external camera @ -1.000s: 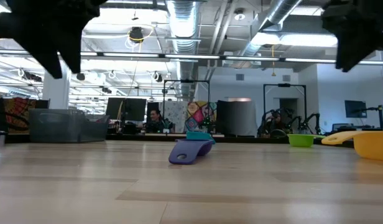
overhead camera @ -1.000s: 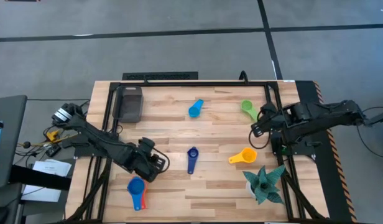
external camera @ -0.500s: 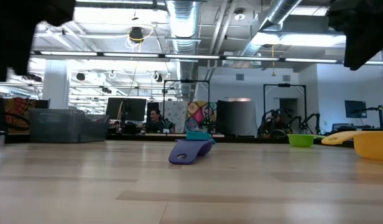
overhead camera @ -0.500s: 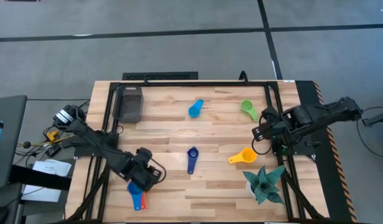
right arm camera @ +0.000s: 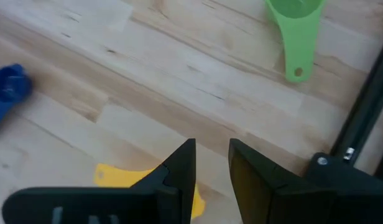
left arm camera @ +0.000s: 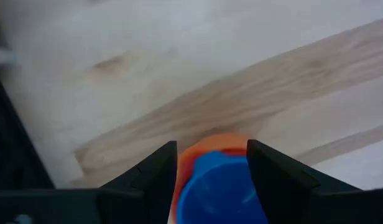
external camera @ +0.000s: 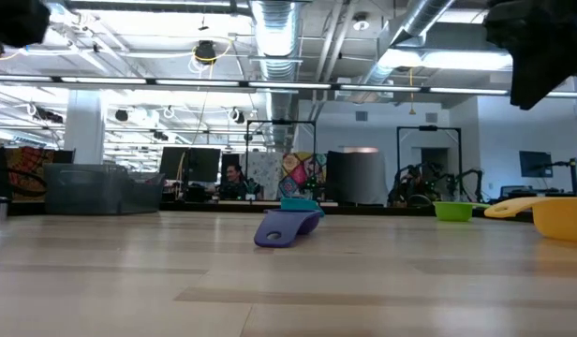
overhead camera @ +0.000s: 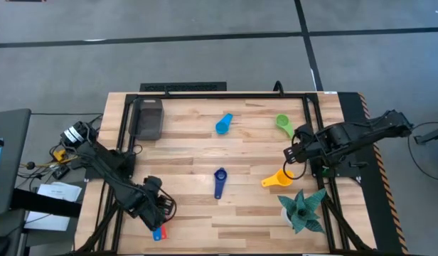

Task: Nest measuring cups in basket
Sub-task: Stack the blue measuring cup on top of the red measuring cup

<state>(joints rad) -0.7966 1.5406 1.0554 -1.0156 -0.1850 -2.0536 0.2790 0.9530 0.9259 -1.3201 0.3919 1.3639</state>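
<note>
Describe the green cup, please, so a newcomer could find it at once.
Start at the spiky teal plant in the table's right front corner and look toward the far edge. Past the yellow cup lies the green cup, the only green scoop.

1. A robotics lab in an open industrial hall, that's the read: bare ducts and pipes run across the ceiling under long strip lights.
2. Down the back, monitors and a person seated at a workstation.
3. More dark robot arms stand on a far bench.
4. From above, a wooden desk inside a black frame, on grey floor marked with dark lines.
5. Loose cables and papers trail off the desk's left side: a test rig, not a home.
</note>
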